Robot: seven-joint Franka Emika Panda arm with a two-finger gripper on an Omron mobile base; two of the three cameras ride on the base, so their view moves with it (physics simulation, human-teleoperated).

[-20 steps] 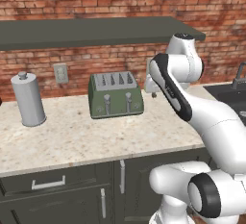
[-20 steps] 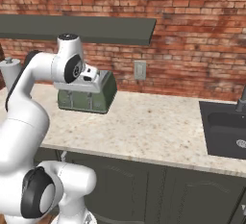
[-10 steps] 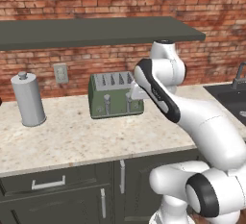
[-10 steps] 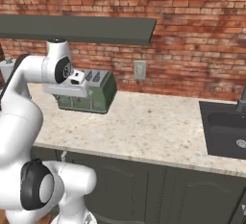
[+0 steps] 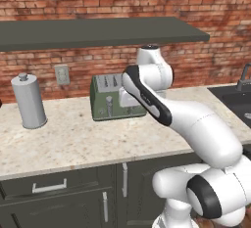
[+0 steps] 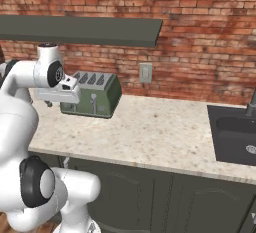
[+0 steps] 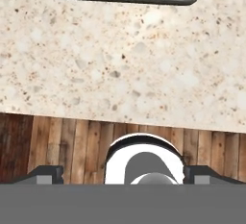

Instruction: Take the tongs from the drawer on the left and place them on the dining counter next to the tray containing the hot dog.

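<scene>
The drawer (image 5: pixel 49 189) is a shut dark grey-green front with a horizontal silver bar handle, under the worktop at the lower left of the left base view. The tongs are hidden. The tray, the hot dog and the dining counter are out of view. My gripper (image 6: pixel 54 102) hangs over the speckled worktop (image 5: pixel 73 139), just in front of the toaster, pointing down. In the hand view the gripper (image 7: pixel 126 174) is open, its fingertips (image 7: pixel 45 174) wide apart with nothing between them, above the worktop's front edge and the wood floor.
A green toaster (image 5: pixel 113 97) stands against the brick wall, close behind the hand. A tall silver canister (image 5: pixel 29 101) is at the left. A dark shelf (image 5: pixel 98 32) hangs overhead. The sink (image 6: pixel 235 136) is at the right. Cabinet doors (image 5: pixel 142 183) with vertical handles are below.
The arm has swung to the left, carrying the hand across the front of the toaster. The jaws have stayed open.
</scene>
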